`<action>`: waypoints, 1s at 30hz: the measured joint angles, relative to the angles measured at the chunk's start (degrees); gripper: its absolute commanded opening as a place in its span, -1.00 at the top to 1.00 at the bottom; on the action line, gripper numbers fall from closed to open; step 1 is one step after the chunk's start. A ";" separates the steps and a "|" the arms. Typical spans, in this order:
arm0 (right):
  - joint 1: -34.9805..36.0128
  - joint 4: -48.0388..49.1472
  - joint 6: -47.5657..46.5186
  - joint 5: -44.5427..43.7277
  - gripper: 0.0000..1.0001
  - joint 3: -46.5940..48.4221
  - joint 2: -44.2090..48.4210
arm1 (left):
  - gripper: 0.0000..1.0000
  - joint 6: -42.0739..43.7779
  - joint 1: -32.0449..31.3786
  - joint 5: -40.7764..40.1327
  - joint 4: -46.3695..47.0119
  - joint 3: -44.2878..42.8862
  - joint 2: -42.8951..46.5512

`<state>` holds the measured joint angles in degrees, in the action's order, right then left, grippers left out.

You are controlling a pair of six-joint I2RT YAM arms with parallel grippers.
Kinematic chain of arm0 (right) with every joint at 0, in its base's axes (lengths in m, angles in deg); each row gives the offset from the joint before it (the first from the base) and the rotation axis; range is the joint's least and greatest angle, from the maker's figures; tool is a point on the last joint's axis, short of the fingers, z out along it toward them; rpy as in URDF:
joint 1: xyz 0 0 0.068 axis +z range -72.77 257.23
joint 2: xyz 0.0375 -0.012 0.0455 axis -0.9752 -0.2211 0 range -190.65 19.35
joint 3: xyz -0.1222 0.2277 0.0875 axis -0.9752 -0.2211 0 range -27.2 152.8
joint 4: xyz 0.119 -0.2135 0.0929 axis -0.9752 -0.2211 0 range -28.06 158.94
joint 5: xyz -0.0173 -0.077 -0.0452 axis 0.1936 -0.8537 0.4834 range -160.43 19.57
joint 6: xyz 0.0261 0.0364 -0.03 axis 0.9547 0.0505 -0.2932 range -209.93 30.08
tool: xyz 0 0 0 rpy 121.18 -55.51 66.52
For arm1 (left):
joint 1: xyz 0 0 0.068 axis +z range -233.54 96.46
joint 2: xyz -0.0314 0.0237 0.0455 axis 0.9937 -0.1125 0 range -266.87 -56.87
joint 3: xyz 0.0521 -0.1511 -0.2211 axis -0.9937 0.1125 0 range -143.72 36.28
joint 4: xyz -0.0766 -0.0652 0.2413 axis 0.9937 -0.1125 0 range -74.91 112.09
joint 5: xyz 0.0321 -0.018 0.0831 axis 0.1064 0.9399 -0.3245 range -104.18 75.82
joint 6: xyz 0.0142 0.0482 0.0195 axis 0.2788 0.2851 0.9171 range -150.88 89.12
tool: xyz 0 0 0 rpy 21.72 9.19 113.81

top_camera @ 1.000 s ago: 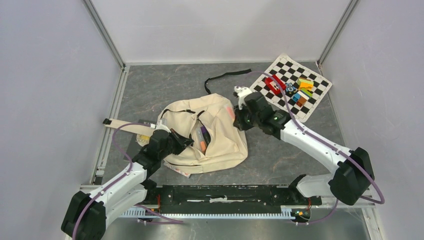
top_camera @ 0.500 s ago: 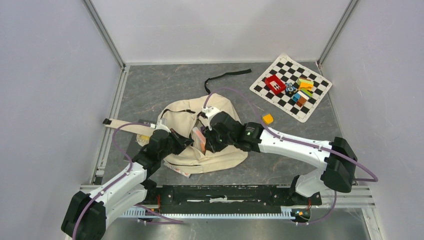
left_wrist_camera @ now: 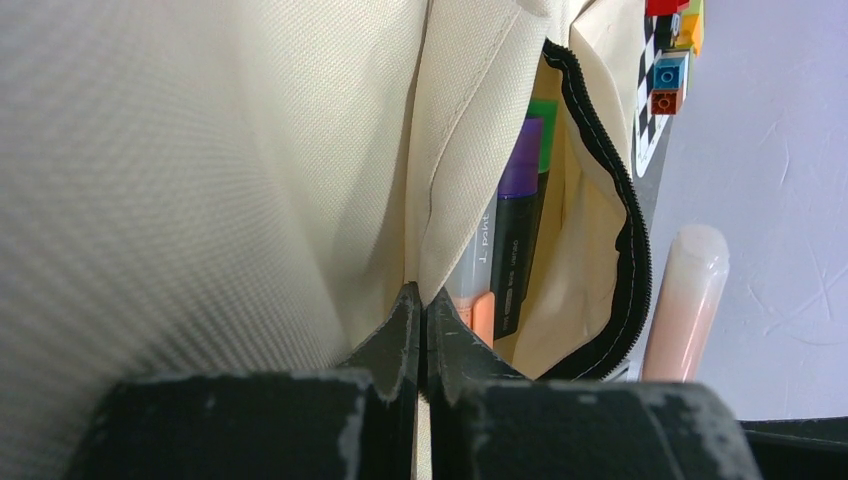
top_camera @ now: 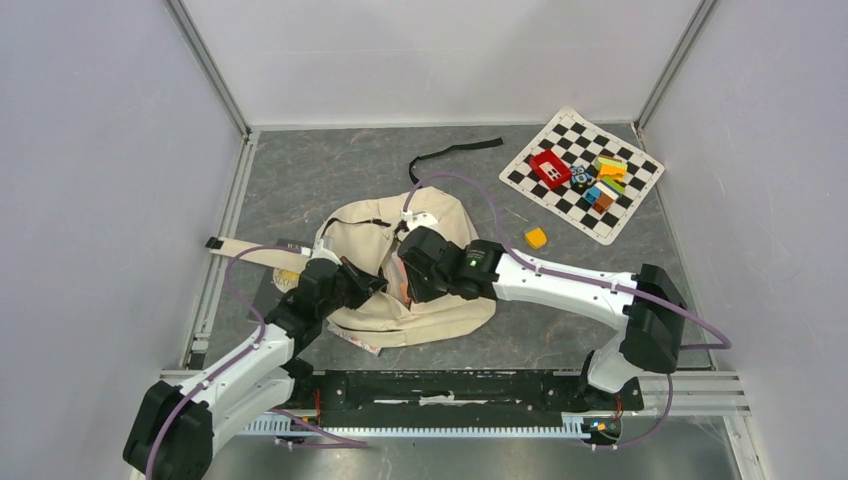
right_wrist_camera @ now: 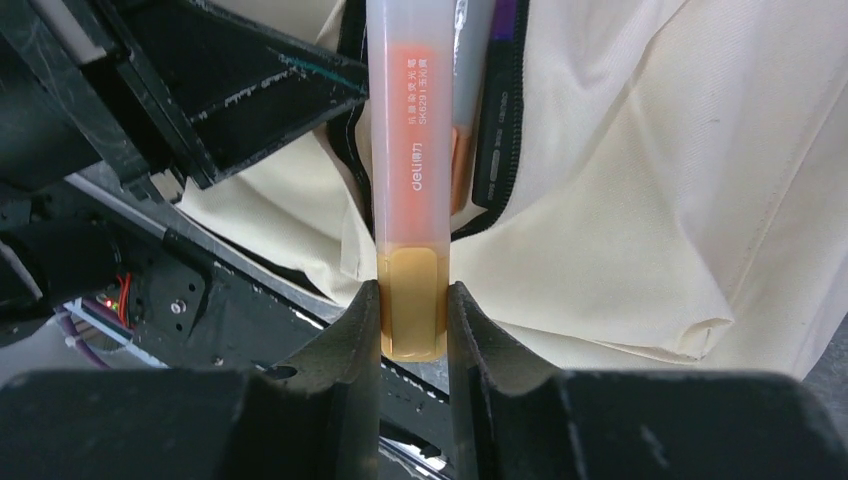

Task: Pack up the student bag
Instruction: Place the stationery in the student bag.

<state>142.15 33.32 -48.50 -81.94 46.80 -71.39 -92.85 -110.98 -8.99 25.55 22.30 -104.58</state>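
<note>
The cream canvas student bag [top_camera: 440, 300] lies in the middle of the table, its black-zippered pocket [left_wrist_camera: 625, 250] open with markers [left_wrist_camera: 520, 215] inside. My left gripper [left_wrist_camera: 422, 300] is shut on the pocket's fabric edge [left_wrist_camera: 470, 160] and holds it open. My right gripper [right_wrist_camera: 412, 300] is shut on an orange highlighter [right_wrist_camera: 410, 150], gripped at its yellow end cap. The highlighter's far end points at the pocket mouth. It also shows in the left wrist view [left_wrist_camera: 685, 300], just outside the zipper. In the top view the right gripper [top_camera: 408, 275] is over the bag, close to the left gripper [top_camera: 362, 282].
A checkered mat [top_camera: 585, 172] at the back right carries a red block [top_camera: 549, 167] and several coloured bricks [top_camera: 602, 180]. A small orange block [top_camera: 536, 237] lies on the table beside it. A black strap [top_camera: 450, 153] lies behind the bag. A beige strap [top_camera: 245, 250] runs left.
My right arm swung left from near the checkered mat to over the bag, bringing the highlighter to the pocket mouth. The small orange block has come into view. The left arm has not moved.
</note>
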 measured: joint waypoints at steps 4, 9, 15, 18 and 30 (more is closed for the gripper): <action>0.39 -1.64 1.29 -2.19 1.00 2.03 -1.53 | 0.96 0.00 0.00 0.09 0.20 0.00 -0.26; 0.74 -2.32 2.27 -3.19 1.00 2.29 -3.52 | 0.96 0.00 0.09 0.57 0.92 0.00 -0.90; 1.36 -2.14 2.51 -4.50 1.00 4.17 -5.84 | 0.96 0.00 0.13 0.94 1.44 0.00 -1.40; 1.42 -1.97 3.04 -5.40 1.00 5.95 -6.97 | 0.96 0.00 0.22 1.03 1.49 0.00 -1.49; 1.44 1.20 5.31 -9.57 1.00 6.23 -9.40 | 0.96 0.00 0.48 1.44 2.45 0.00 -2.40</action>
<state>143.59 34.52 -43.18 -91.52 53.03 -80.79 -92.85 -110.50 -7.54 28.00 22.30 -106.98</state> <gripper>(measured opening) 0.287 0.040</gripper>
